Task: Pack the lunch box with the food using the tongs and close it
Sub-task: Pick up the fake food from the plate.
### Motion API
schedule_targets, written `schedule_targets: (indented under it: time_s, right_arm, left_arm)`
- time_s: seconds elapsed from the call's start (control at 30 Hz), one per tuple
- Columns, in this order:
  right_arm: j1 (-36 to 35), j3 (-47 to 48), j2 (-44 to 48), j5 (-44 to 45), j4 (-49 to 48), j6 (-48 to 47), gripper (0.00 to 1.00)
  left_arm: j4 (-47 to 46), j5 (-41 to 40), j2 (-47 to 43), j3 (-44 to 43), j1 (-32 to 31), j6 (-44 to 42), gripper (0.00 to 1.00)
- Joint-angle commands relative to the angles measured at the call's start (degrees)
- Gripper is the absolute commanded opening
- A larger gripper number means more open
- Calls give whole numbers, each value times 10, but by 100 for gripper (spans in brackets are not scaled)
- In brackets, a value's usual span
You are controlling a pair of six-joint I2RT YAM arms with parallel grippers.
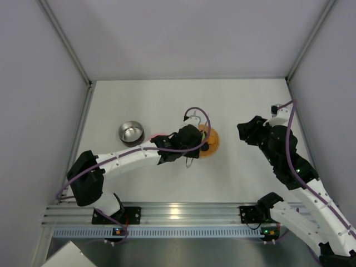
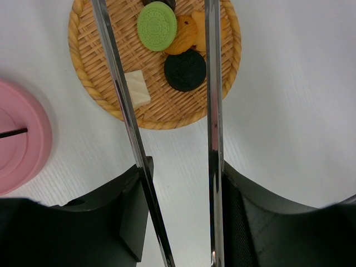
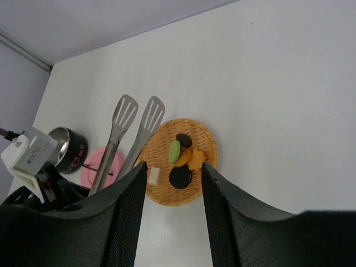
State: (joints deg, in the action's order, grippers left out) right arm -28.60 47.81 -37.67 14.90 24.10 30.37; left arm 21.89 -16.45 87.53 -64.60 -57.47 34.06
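Ahead of the left pincer, tongs held over the food

Between the fingers of the left pincer (image 2: 186,167) the tongs (image 2: 213,111) were clamped, their two arms spread and reaching forward over the orange woven plate (image 2: 161,123). The food (image 2: 185,70) was seen past the fingertips, mostly between those arms. To that pincer's left the pink lid (image 2: 22,139) lay off, the lunch box (image 1: 130,132) near it. The right pincer (image 3: 173,165) was held apart and empty, well off to the side. A pick-up was judged to be in hand: the tongs' tips needed lowering around one piece, then squeezing shut.
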Motion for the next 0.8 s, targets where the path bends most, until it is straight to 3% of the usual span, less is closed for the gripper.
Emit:
schedule_targets:
  time_s: [0.0, 0.77]
  right_arm:
    - [-3, 13, 2, 11, 18, -13, 43]
    - [-3, 0, -5, 13, 13, -14, 42]
  left_arm:
    - [11, -15, 26, -39, -4, -10, 52]
    - [41, 4, 108, -47, -15, 11, 52]
